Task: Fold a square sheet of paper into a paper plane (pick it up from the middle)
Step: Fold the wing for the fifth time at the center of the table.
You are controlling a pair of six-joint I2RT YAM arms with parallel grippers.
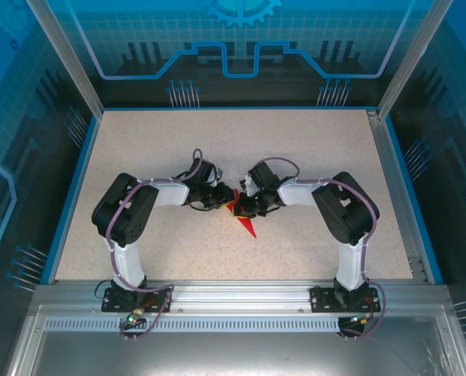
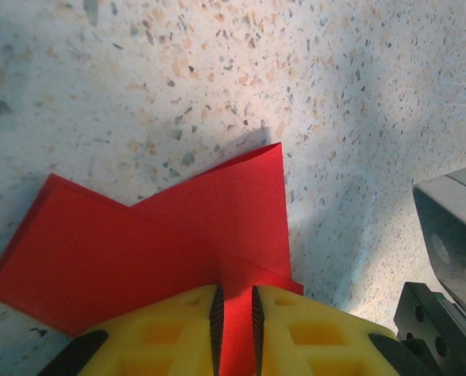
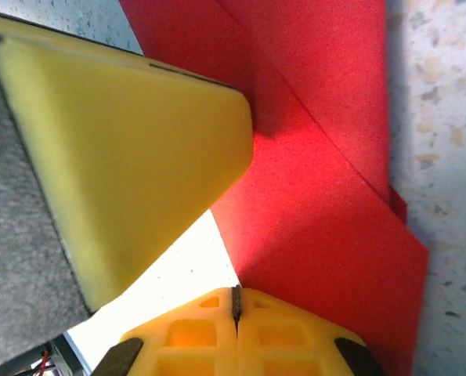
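Observation:
The square sheet of paper (image 1: 245,221) is bright red and folded, lying flat on the speckled table with one narrow point toward the near edge. In the left wrist view the paper (image 2: 178,235) shows overlapping flaps and a crease. My left gripper (image 2: 236,296) stands over it with its jaws a narrow gap apart, red paper showing through the gap. My right gripper (image 3: 236,291) is shut, its tips at the edge of the paper (image 3: 319,196). Both grippers, left (image 1: 227,201) and right (image 1: 246,207), meet over the sheet at the table's middle.
The speckled table (image 1: 139,141) is ringed by a blue rim and a metal frame (image 1: 217,294) along the near side. A yellow finger of the left gripper (image 3: 139,149) sits close beside the right one. The right gripper's grey body (image 2: 452,235) stands by the paper's right side.

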